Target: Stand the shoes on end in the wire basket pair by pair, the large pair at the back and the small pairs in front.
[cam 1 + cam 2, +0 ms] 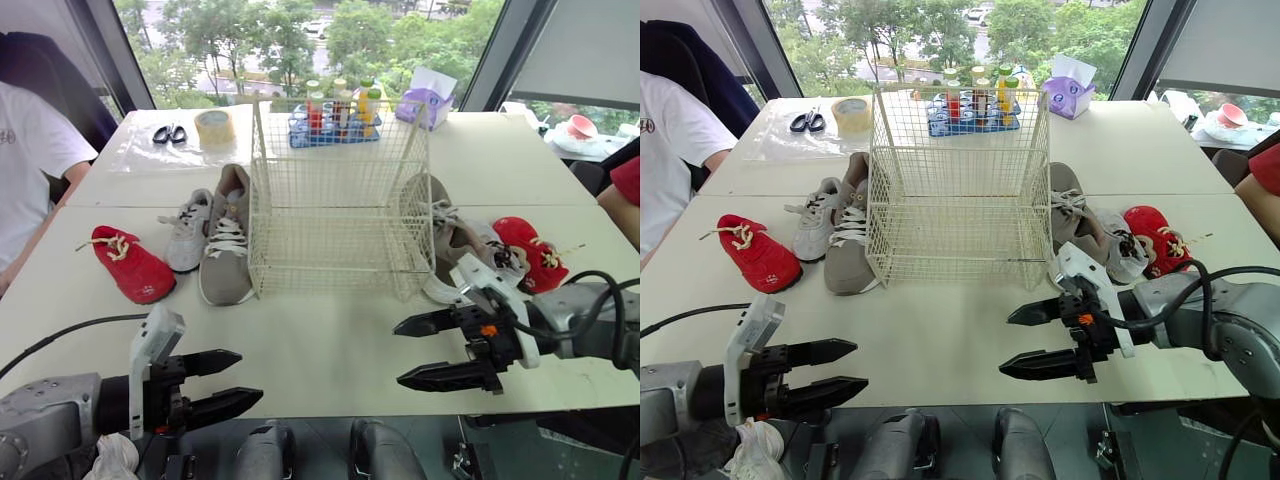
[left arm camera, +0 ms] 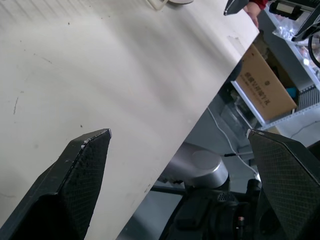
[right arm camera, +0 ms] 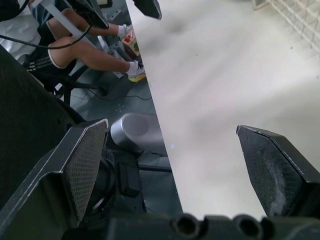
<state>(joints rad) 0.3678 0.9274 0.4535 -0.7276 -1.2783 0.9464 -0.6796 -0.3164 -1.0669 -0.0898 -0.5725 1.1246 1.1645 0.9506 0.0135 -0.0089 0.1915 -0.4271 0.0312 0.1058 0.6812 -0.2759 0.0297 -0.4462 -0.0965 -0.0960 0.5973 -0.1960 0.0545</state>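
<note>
Jaws released, empty on left gripper (image 1: 250, 376) & right gripper (image 1: 397, 352), by worktop (image 1: 330, 340) near edge. Wire basket (image 1: 340, 200) empty, centre. Take large taupe sneaker (image 1: 226, 240) L of basket, mate (image 1: 445, 235) R, first; stand upright at back.

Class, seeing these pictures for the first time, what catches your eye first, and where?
An empty wire basket stands midway on the table; left of it lie a red shoe, a white shoe and a large taupe shoe, with three more shoes on its right. In front, the left gripper and right gripper hover open at the near edge.
</note>
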